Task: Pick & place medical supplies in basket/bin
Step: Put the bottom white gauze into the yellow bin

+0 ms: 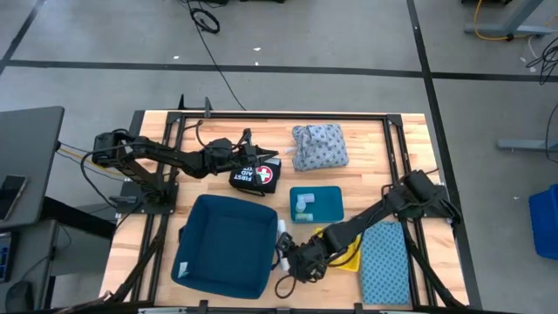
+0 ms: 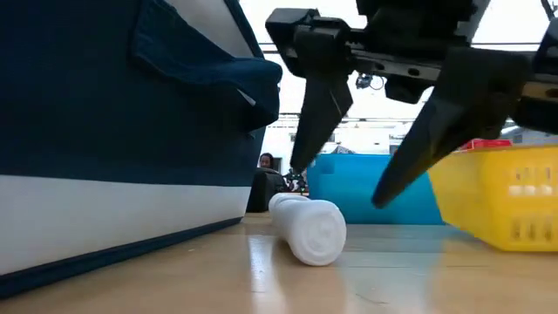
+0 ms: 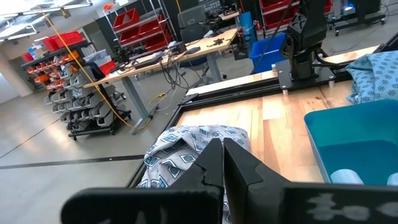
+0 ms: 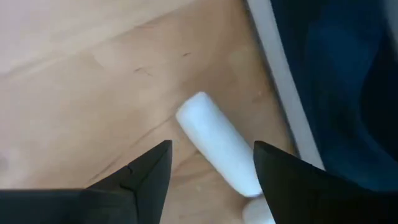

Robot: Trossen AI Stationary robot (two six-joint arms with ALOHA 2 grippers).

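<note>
Evidently lining up a pick, the right gripper [image 4: 211,165] hangs spread over a white roll [image 4: 219,149] lying on the table's front half beside the dark blue bin [image 1: 225,244], while the left gripper [image 3: 222,163], pressed together, waits mid-table.

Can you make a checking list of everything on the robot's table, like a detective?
Surface: wooden table, bare between items.
Job's things: white roll lying on the wood beside the dark blue bin; grey-blue cloth bundle; flat blue cloth; small items in the teal tray.
Clutter: first aid pouch; yellow basket.
Grippers: right gripper open above the roll; left gripper shut, near the pouch.
Cables: black cable on the floor.
Surroundings: workshop shelves, a person far behind.
</note>
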